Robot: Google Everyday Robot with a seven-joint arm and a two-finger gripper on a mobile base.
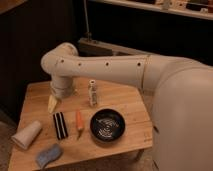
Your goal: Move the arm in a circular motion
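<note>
Smooth cream-white plastic covers the thick tubular robot arm point(110, 67), which enters from the right as a very broad rounded segment, narrows into a long tube marked by a row of small dark holes, and bends at a rounded elbow joint above the far left part of the light wooden counter point(125, 102). From that elbow a short ribbed cylinder drops straight down, ending in the small pale yellowish hand point(52, 103), which hangs well above the counter's left rear area; whether its fingers are spread or closed I cannot tell. Near the counter's middle, just right of the hand, stands a small upright whitish bottle-like object point(93, 93). In front of it lies a slim orange carrot-shaped item point(79, 121), with a flat black rectangular block bearing pale stripes point(60, 125) just to its left and a round glossy black bowl point(107, 125) to its right. At the counter's front left corner a pale cream cylinder point(27, 134) lies on its side, and a soft blue-grey sponge point(48, 155) rests near the front edge. Dark shelving fills the background behind the counter.
</note>
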